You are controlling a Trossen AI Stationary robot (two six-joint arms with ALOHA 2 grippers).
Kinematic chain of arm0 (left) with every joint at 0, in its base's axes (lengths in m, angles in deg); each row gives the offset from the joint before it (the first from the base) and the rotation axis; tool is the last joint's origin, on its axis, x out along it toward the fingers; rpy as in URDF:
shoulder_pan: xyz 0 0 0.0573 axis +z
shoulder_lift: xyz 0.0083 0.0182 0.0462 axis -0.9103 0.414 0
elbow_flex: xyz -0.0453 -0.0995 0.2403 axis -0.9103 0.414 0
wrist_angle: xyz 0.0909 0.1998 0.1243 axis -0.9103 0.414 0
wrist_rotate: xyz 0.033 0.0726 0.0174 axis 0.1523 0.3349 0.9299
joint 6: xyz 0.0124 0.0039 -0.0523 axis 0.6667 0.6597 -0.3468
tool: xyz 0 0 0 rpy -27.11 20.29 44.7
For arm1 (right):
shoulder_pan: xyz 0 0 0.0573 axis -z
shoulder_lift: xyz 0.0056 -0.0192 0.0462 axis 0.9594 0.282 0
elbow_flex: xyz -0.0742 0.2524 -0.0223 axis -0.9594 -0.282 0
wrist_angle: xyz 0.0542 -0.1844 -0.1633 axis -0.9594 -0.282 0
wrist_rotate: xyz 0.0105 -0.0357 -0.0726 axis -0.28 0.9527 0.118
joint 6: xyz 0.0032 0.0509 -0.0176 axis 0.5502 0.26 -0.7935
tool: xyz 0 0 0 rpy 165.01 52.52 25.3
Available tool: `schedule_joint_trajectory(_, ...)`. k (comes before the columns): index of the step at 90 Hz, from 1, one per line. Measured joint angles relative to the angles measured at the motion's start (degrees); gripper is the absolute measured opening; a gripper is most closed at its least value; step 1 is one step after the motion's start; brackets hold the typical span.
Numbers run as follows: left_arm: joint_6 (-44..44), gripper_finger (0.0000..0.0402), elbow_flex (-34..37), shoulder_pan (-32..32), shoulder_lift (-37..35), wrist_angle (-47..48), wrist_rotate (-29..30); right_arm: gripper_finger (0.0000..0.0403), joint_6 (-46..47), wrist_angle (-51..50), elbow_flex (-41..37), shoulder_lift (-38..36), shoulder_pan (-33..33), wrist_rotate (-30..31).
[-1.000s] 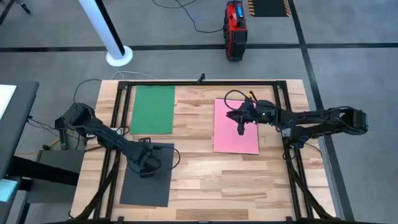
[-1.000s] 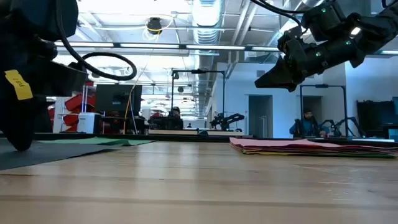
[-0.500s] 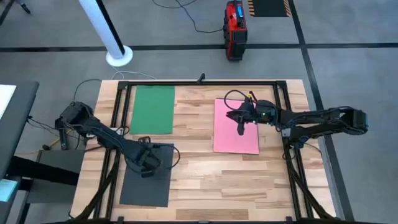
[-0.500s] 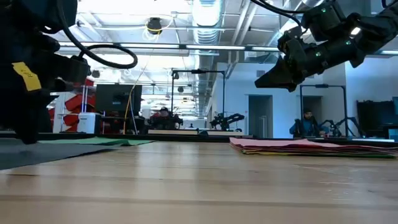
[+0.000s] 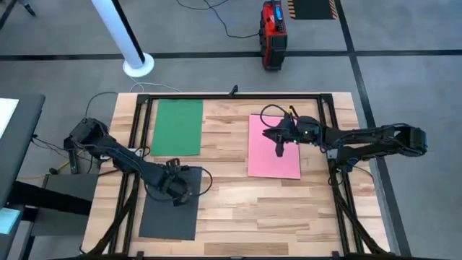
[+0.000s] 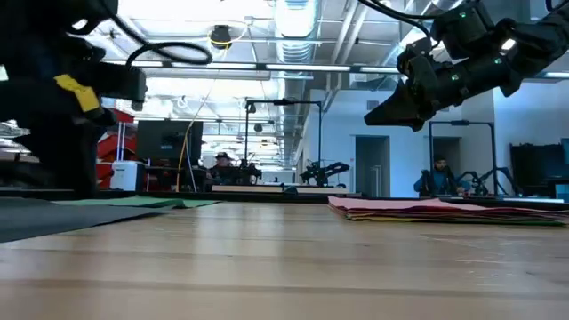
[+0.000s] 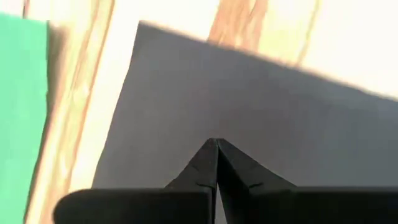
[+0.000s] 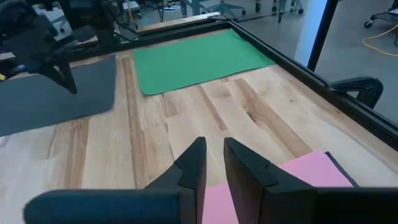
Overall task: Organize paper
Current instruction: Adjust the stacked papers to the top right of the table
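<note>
A dark grey sheet [image 5: 170, 213] lies flat at the table's near left, and a green sheet [image 5: 177, 126] lies flat at the far left. A pink sheet [image 5: 273, 162] tops a low stack [image 6: 444, 210] right of centre. My left gripper [image 5: 178, 195] stands over the grey sheet's far end, fingers shut and pointing down [image 7: 214, 144]. My right gripper [image 5: 279, 149] hangs above the pink sheet [image 8: 311, 171], clear of it in the low view [image 6: 369, 120], its fingers a narrow gap apart [image 8: 213, 152]. My left gripper points its shut fingertips [image 7: 219, 155] down at the far part of the dark grey sheet [image 7: 249, 106]. Whether the tips touch the sheet, I cannot tell.
A black frame rail [image 5: 231, 96] runs round the tabletop. Bare wood [image 5: 224, 170] lies between the left sheets and the pink stack. Beyond the far edge stand a white pole base [image 5: 138, 65] and a red device [image 5: 272, 32] on the floor.
My left gripper has gone a little toward the table's right edge over the dark grey sheet and has risen somewhat. The sheet lies where it did.
</note>
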Motion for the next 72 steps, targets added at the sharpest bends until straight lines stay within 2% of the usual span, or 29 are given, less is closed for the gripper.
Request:
schedule_joint_trajectory(13, 5.31, 0.0000, 0.00, 1.03, 0.00, -10.18, 4.03, 0.0052, -3.79, -4.88, 0.00, 0.00, -0.85, 0.33)
schedule_joint_trajectory(19, 7.21, 0.0000, 0.36, 1.81, -0.02, -16.37, 6.88, 0.0044, -3.98, -8.56, -0.01, 0.00, -1.11, 2.66)
schedule_joint_trajectory(26, 10.41, 0.0000, 2.33, 2.94, -0.09, -26.21, 7.60, 0.0027, -2.99, -13.16, -0.02, 0.00, -1.05, 6.16)
schedule_joint_trajectory(35, 14.63, 0.0000, 7.18, 4.57, -0.09, -42.68, 4.63, 0.0005, -1.16, -17.53, -0.09, 0.02, -0.62, 7.57)
schedule_joint_trajectory(53, 19.01, 0.0000, 17.22, 9.86, -0.07, -73.00, -3.15, 0.0001, 2.68, -21.00, -0.09, 0.68, 1.02, 8.05)
schedule_joint_trajectory(62, 20.55, 0.0000, 19.59, 13.32, -0.07, -79.94, -5.19, 0.0001, 3.68, -21.07, -0.09, 3.15, 2.78, 7.75)
schedule_joint_trajectory(72, 22.49, 0.0000, 20.17, 16.68, -0.07, -81.29, -5.34, 0.0001, 5.00, -19.77, -0.09, 8.13, 4.81, 6.74)
